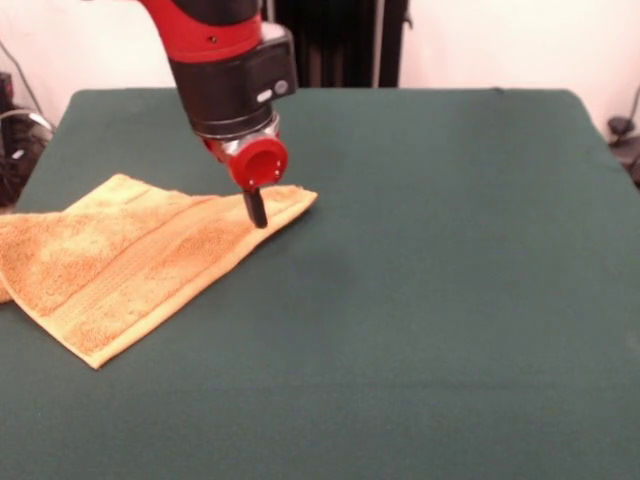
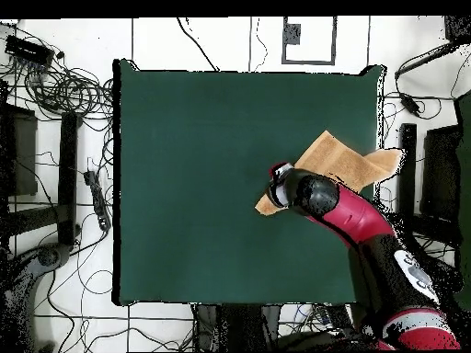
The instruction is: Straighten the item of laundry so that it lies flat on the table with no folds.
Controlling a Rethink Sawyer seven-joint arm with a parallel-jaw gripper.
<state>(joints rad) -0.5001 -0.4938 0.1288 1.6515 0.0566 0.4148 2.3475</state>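
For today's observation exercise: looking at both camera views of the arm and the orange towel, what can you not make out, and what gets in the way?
- Gripper: front view shows one dark tip at the towel's corner; open or shut is unclear. Overhead, the arm's wrist covers it.
- Towel: front view, its left end is cut off by the picture edge; overhead, the arm hides part of it and one end overhangs the table.
- Folds: the layer beneath the top flap is hidden.
- No tag is visible.

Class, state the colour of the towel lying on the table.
Golden-orange towel, clearest in the front view.
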